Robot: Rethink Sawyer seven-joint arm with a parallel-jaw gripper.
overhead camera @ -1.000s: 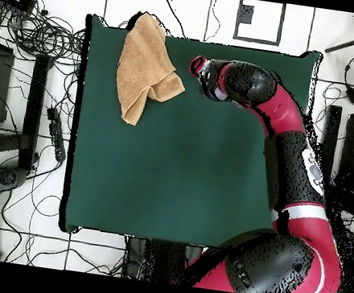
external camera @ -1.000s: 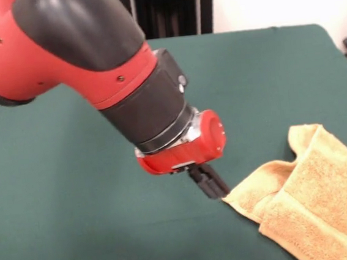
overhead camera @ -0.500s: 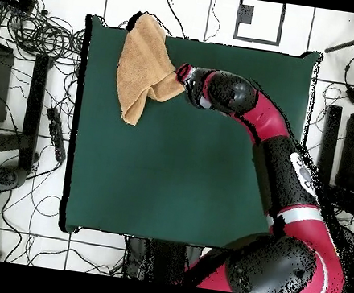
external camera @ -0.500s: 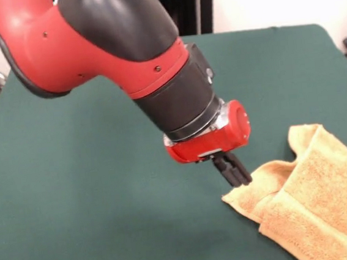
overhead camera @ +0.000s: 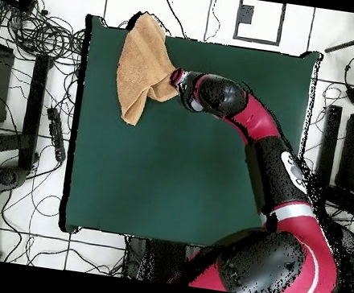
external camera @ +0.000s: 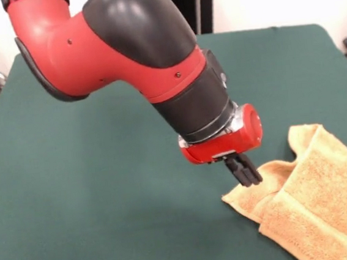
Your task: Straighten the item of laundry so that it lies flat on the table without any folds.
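Observation:
The orange-yellow towel (external camera: 318,199) lies crumpled at the table's near right corner in the front view, with one flap folded over itself and a corner pointing left. In the overhead view the towel (overhead camera: 141,63) sits at the top left of the green table (overhead camera: 192,179), its top edge reaching the table's rim. My gripper (external camera: 248,175) hangs from the red wrist with its black fingers together, tips just over the towel's folded left corner; I cannot tell whether they touch it. It also shows in the overhead view (overhead camera: 176,77) at the towel's right edge.
The green table (external camera: 92,175) stretches wide to the left of and behind the towel. Cables and equipment (overhead camera: 33,35) lie on the floor beside the table. The arm (overhead camera: 269,150) crosses the table's right half.
The arm has swung towards the towel; the gripper went from the bare cloth beside the towel's corner to just over that corner. The towel has not moved.

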